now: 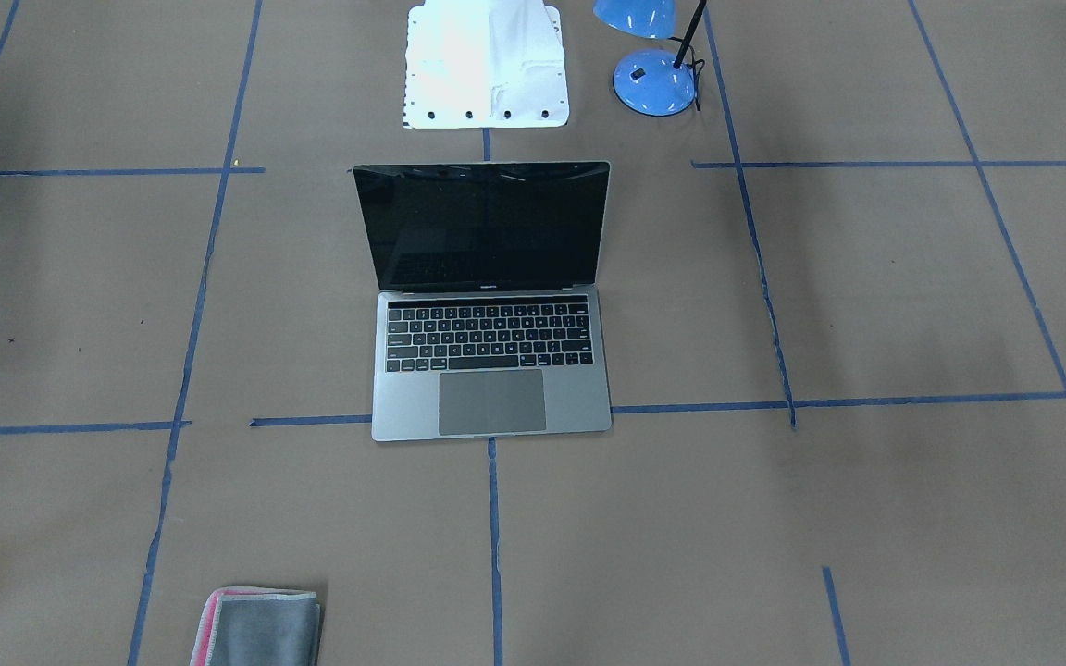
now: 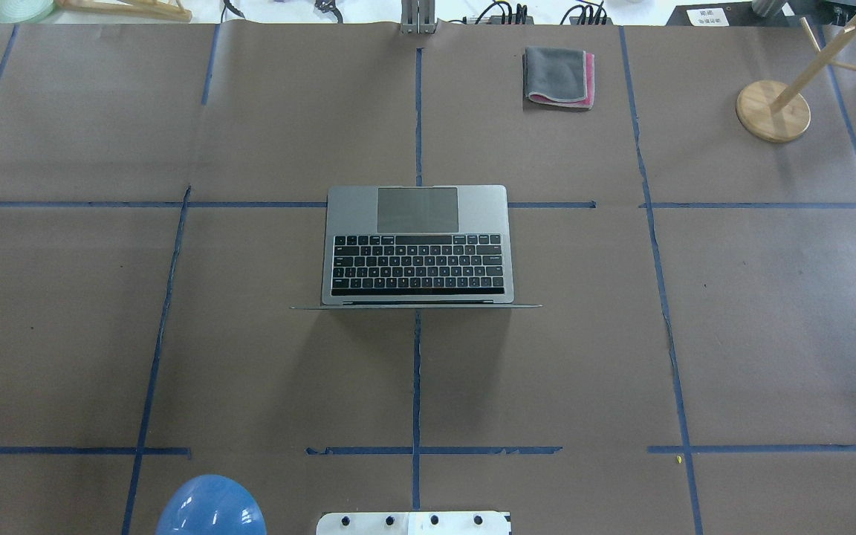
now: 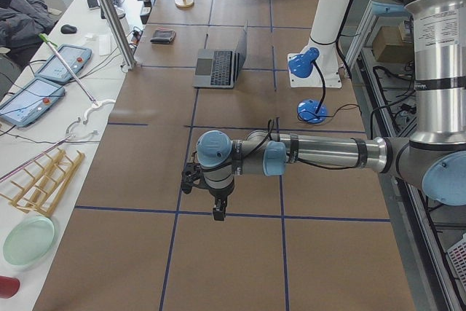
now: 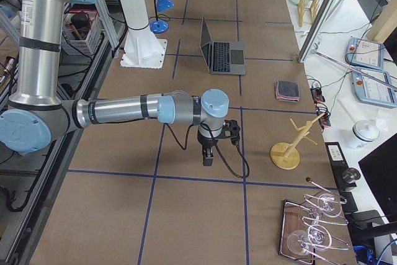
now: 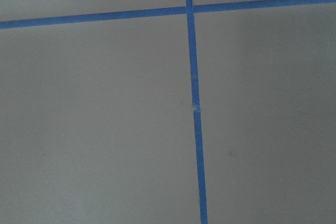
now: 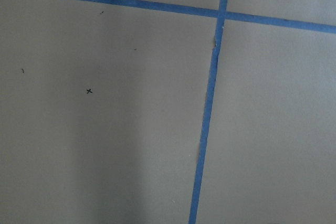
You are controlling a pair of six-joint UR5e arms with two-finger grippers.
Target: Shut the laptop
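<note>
The space-grey laptop [image 1: 491, 370] stands open in the middle of the table, its black screen [image 1: 485, 227] upright and facing away from the robot. It also shows in the overhead view [image 2: 417, 245] and, small, in the side views [image 3: 218, 65] [image 4: 222, 54]. My left gripper [image 3: 218, 213] hangs over bare table far from the laptop, at the table's left end. My right gripper [image 4: 208, 156] hangs over bare table at the right end. I cannot tell whether either is open or shut. The wrist views show only brown paper and blue tape.
A blue desk lamp [image 1: 653, 79] and the white robot base [image 1: 485, 65] stand behind the laptop. A folded grey cloth with pink edge [image 2: 558, 76] lies on the far side. A wooden stand [image 2: 773, 110] is at the far right.
</note>
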